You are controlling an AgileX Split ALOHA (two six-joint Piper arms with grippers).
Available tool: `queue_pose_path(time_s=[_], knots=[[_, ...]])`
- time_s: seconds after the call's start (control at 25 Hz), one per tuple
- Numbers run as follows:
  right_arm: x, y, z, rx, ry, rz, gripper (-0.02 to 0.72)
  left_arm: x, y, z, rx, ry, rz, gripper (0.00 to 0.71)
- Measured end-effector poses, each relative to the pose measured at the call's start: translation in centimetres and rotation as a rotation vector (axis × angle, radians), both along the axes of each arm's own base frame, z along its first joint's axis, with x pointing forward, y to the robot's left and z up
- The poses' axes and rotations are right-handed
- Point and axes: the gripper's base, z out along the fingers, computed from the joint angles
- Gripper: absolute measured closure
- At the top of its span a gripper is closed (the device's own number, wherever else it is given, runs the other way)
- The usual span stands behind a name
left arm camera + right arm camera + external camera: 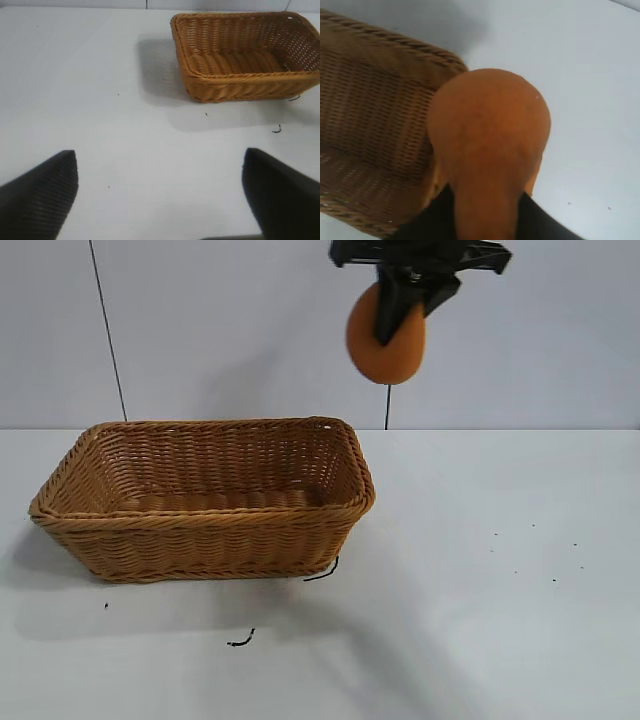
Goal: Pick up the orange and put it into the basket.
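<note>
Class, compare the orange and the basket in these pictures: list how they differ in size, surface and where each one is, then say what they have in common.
Size: the orange is far smaller than the basket.
Surface: the orange is smooth and matte; the basket is woven wicker with a braided rim.
Place: the orange hangs in the air, held by the right gripper above the basket's right end; the basket rests on the table, with nothing in it.
Shared: both are warm orange-brown tones.

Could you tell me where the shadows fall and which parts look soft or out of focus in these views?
Exterior view: soft shadows spread on the table left of and before the basket. Left wrist view: the basket's shadow falls beside it, and the left tool looks soft. Right wrist view: the orange fills the middle of the frame, blurred.
</note>
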Motion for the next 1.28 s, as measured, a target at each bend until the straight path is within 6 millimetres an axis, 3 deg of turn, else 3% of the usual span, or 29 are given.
queue_pose_path(time_s=[0.16, 0.32, 0.4, 0.56, 0.64, 0.8, 1.0, 1.28], knots=[[0.0, 2.7, -3.7, 0.012, -0.007, 0.03, 0.606, 0.0, 0.0, 0.0, 0.0, 0.0, 0.0, 0.071], [0.7, 3.2, -6.8, 0.008, 0.02, 0.007, 0.587, 0.0, 0.0, 0.0, 0.0, 0.002, 0.0, 0.071], [0.7, 3.2, -7.6, -0.005, 0.039, 0.004, 0.503, 0.0, 0.0, 0.0, 0.0, 0.002, 0.0, 0.071], [0.7, 3.2, -7.3, -0.001, 0.035, 0.004, 0.132, 0.0, 0.0, 0.0, 0.0, 0.002, 0.0, 0.071], [0.6, 3.1, -6.6, -0.004, 0.032, 0.007, 0.056, 0.0, 0.0, 0.0, 0.0, 0.002, 0.0, 0.071], [0.9, 2.5, -4.2, -0.054, 0.012, 0.015, 0.017, 0.0, 0.0, 0.0, 0.0, 0.002, 0.0, 0.071], [3.6, -1.4, -1.0, -0.09, -0.044, -0.063, 0.013, 0.0, 0.0, 0.0, 0.0, 0.002, 0.0, 0.071], [8.6, -12.3, -0.5, -0.105, -0.031, -0.297, 0.009, 0.0, 0.0, 0.0, 0.0, 0.002, 0.0, 0.071]])
